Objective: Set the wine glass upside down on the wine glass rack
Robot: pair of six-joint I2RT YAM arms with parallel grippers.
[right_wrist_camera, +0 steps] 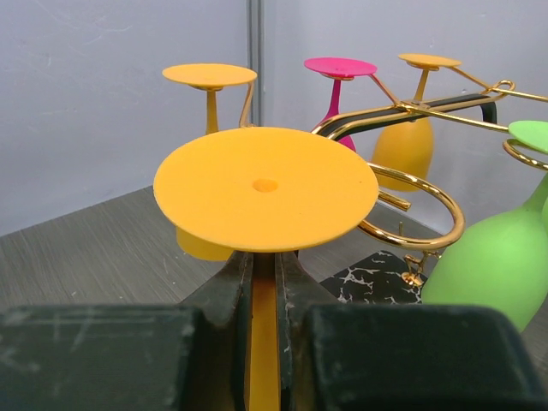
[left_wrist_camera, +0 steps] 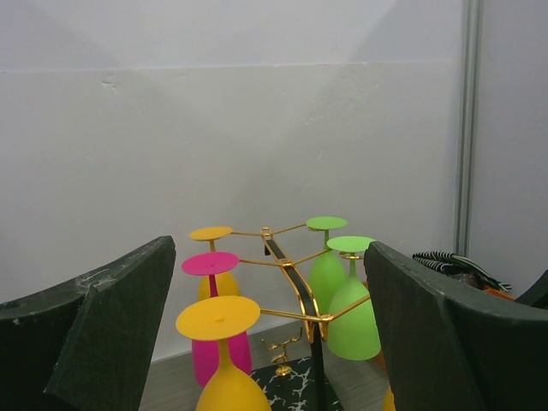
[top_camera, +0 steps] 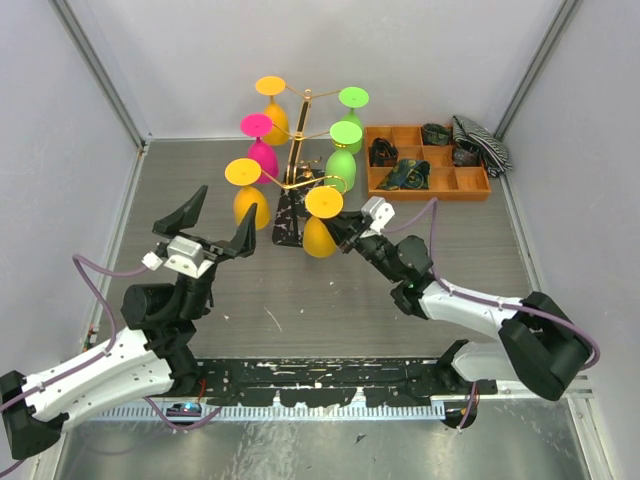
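- Wine glass (top_camera: 322, 228), orange and already turned upside down, is grasped by its stem in the right hand (top_camera: 337, 226). The jaws are clenched on the stem just under the flat foot (right_wrist_camera: 265, 184), and the bowl hangs below the hand.
- The glass is held just ahead of the right hand, close beside the wine glass rack (top_camera: 305, 140). A gold curl (right_wrist_camera: 432, 201) that appears unoccupied lies just beyond the foot and to its right.
- The step in hand is judged to be the hanging itself. The stem is to be slid sideways into the open mouth of that curl with the foot kept above the wire. It is then to be lowered until the foot is carried by the curl, and only then should the grip be let go.
- Care is called for so that the green glass (right_wrist_camera: 492, 253), hung just right of the hand, is not knocked.
- The left hand (top_camera: 215, 228) is spread wide and grasps nothing. It hovers well to the left of the right hand, facing the rack and apart from the glasses hung there.
- The stem is not yet inside the curl, which is seen empty to the right of the stem in the right wrist view.
- The bowl is hidden behind the right hand's own fingers (right_wrist_camera: 377, 360). Whether it touches the table (top_camera: 300, 300) or the rack's black base cannot be made out.
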